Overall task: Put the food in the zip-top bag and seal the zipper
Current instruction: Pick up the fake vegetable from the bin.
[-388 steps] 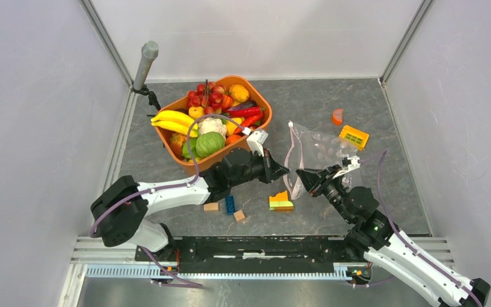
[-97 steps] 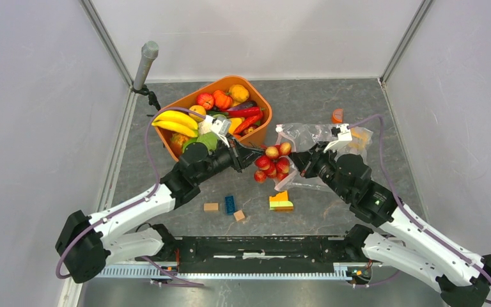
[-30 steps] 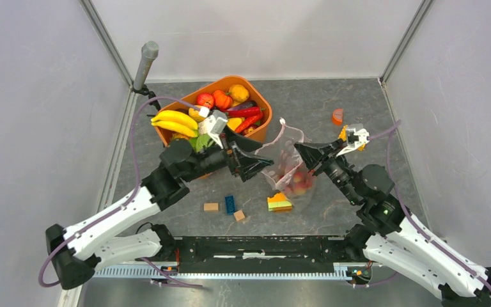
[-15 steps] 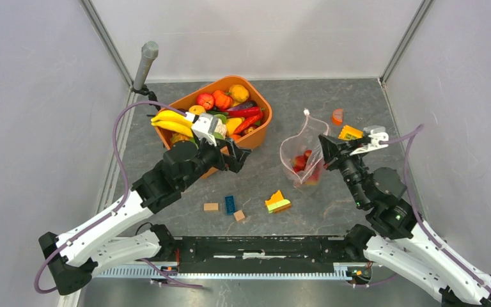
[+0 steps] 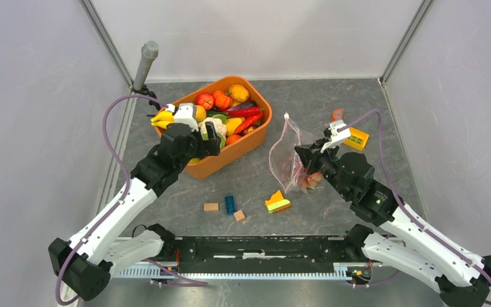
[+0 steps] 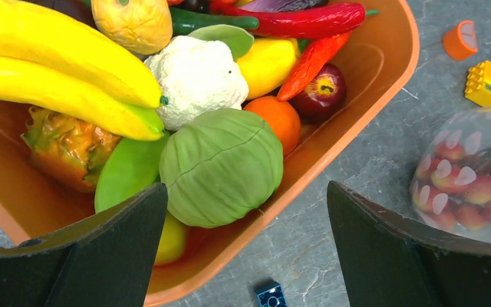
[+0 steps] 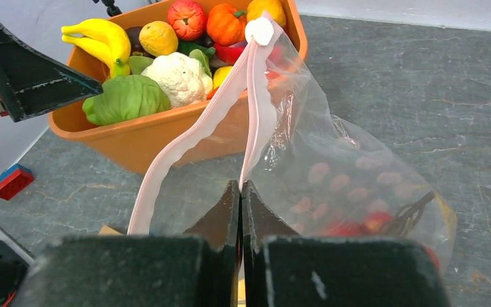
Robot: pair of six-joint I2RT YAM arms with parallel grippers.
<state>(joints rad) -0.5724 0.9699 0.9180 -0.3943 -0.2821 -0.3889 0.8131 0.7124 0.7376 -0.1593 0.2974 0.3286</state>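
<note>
- Since the preceding frame, the left gripper (image 6: 246,188) has withdrawn from over the table (image 5: 256,182) to a position above the orange tub (image 5: 246,142). The right gripper (image 7: 240,187) has raised the zip-top bag (image 7: 351,153).
- Zip-top bag: hangs from the right gripper, just right of the tub and apart from it.
- Right gripper: fingers pressed together, clamped on one lip of the pink zipper (image 7: 250,109).
- Zipper: unsealed. Its two lips meet at the white slider tab (image 7: 259,30) and diverge toward the gripper.
- Bag material: clear and crinkled. Red grapes (image 6: 463,192) sit in its lower end.
- Left gripper: jaws wide apart, holding nothing, directly above the green cabbage (image 6: 220,166) in the tub.
</note>
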